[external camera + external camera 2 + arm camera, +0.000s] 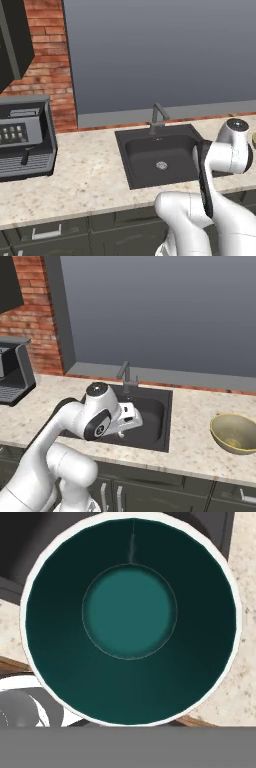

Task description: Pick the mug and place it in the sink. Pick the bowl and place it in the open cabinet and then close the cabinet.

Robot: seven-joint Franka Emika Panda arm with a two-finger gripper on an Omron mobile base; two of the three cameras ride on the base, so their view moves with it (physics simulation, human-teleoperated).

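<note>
So we're partway into the first half, I'd say. The hand view is looking straight down into the mug: white rim, teal-green inside, lighter round bottom. It's so close to the camera that I read it as carried. The gripper is pressed together, pinching the mug as far as I can judge, though the fingertips themselves are hidden, so take that bit with a grain of salt.

In the right base view the hand hangs low over the sink, towards its near-right corner. The dark basin with its round drain holds nothing in the left base view, and the faucet stands at its back edge. Around the mug's rim in the hand view there's dark sink wall plus speckled desk, so it looks to be above the basin's edge rather than sitting on the bottom. The mug isn't placed yet; lowering and letting go is what's left of that step.

The second half is untouched. The bowl sits upright on the desk to the right of the sink, about midway from front to back, well apart from the arm. It has yet to be picked up and put in the cabinet, and the door shut after.
</note>
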